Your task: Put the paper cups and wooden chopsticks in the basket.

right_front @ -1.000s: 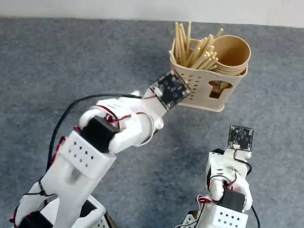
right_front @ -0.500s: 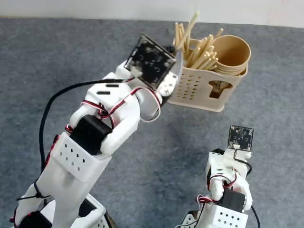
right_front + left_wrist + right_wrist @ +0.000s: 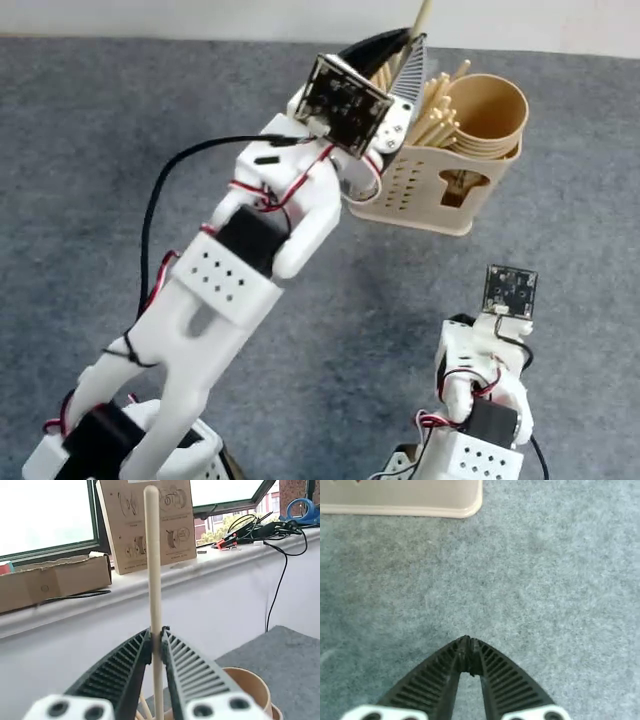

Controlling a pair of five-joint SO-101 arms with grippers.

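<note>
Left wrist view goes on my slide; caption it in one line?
Left claw shut on one wooden chopstick, paper cup rim just beyond.

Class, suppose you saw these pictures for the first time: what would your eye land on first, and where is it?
The left gripper stands out, shut on a single chopstick held upright above the basket. The basket sits at the far side of the grey mat, packed with more chopsticks and a stack of paper cups. The right gripper is shut, over bare mat near the basket's foot.
</note>
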